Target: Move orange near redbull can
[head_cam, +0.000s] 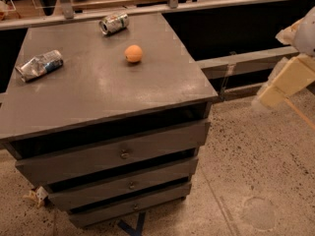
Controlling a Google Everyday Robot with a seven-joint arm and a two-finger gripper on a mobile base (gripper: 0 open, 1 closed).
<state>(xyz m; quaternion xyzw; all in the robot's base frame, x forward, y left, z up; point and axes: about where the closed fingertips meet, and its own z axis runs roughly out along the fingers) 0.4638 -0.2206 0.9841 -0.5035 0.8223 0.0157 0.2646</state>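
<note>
Approaching stage: your gripper (288, 80) hangs at right edge, off the counter (113, 92); it is open. Orange (133, 53) upper centre, redbull can (39, 65) upper left, apart. Next: reach the orange.

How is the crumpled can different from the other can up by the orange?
The redbull can is crumpled and wrinkly; the silver can looks smooth. The redbull can lies near the left edge of the cabinet top; the silver can lies at the back, closer to the orange. Both lie on their sides. The gripper hangs off to the right, away from both.
</note>
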